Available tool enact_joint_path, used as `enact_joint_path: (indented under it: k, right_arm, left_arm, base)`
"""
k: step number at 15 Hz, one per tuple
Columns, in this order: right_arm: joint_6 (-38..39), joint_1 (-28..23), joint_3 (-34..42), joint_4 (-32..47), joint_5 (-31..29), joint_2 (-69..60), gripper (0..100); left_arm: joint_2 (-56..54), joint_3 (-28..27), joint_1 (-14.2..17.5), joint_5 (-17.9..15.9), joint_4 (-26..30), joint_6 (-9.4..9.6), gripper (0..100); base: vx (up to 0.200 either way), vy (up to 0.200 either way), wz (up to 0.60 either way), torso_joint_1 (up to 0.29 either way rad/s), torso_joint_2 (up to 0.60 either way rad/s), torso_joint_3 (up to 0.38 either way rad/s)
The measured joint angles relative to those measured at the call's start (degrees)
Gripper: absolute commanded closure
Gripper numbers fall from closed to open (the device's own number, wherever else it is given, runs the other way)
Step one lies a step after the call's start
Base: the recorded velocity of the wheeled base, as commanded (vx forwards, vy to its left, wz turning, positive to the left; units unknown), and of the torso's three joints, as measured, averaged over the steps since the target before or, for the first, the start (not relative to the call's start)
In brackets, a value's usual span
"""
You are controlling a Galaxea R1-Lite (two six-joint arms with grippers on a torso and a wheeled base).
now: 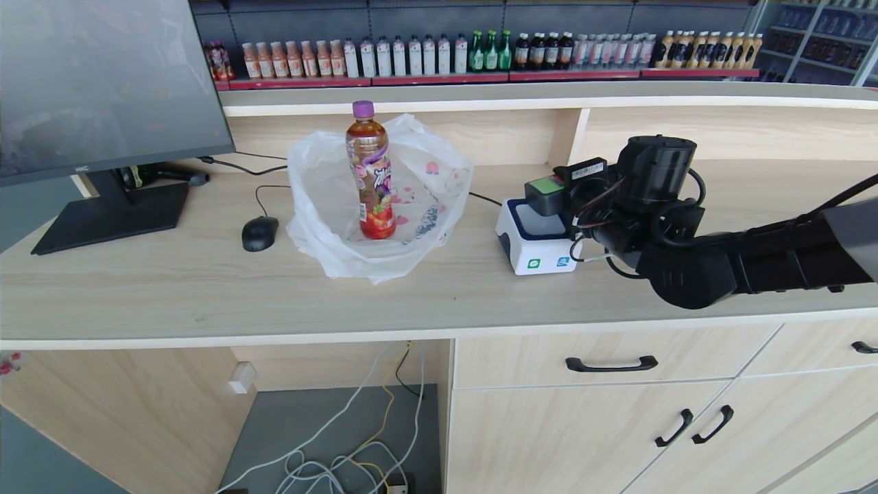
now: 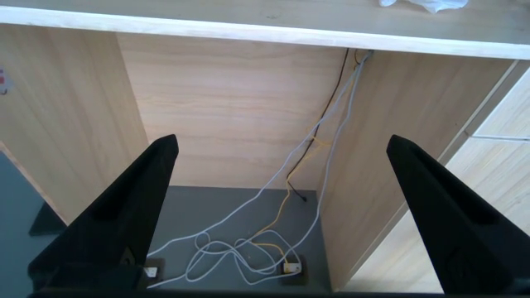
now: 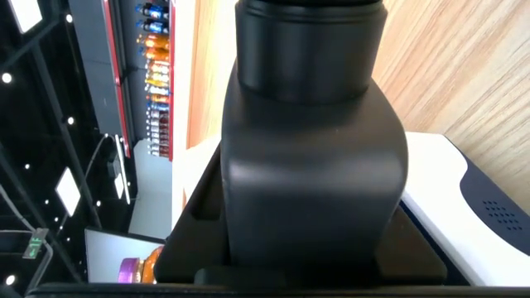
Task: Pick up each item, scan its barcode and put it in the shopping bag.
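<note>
A brown drink bottle (image 1: 371, 178) with a purple cap stands upright inside the white shopping bag (image 1: 439, 178) on the counter. To its right sits the white barcode scanner (image 1: 542, 254). My right gripper (image 1: 559, 195) hovers just above the scanner's dark window, shut on a dark container (image 1: 545, 194) with a green face. Up close, the dark container (image 3: 310, 190) hangs over the scanner (image 3: 472, 207), and the bottle's purple cap (image 3: 132, 269) shows beyond. My left gripper (image 2: 281, 215) hangs below the counter's edge, open with nothing between its fingers (image 2: 124, 223).
A monitor (image 1: 103, 75) on its stand and a black mouse (image 1: 260, 233) occupy the counter's left side. A raised ledge (image 1: 549, 92) backs the counter. Drawers with black handles (image 1: 610, 363) are below on the right. Loose cables (image 2: 248, 248) lie in the kneehole.
</note>
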Motion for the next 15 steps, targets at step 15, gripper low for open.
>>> enact_joint_path:
  k: [15]
  right_arm:
    - [-0.5,0.7,1.6,1.0,-0.4,-5.8,100]
  left_arm:
    - [0.0,0.0,0.0,0.0,0.0,0.00,0]
  base:
    - [0.000,0.000,0.00,0.000,0.00,0.000]
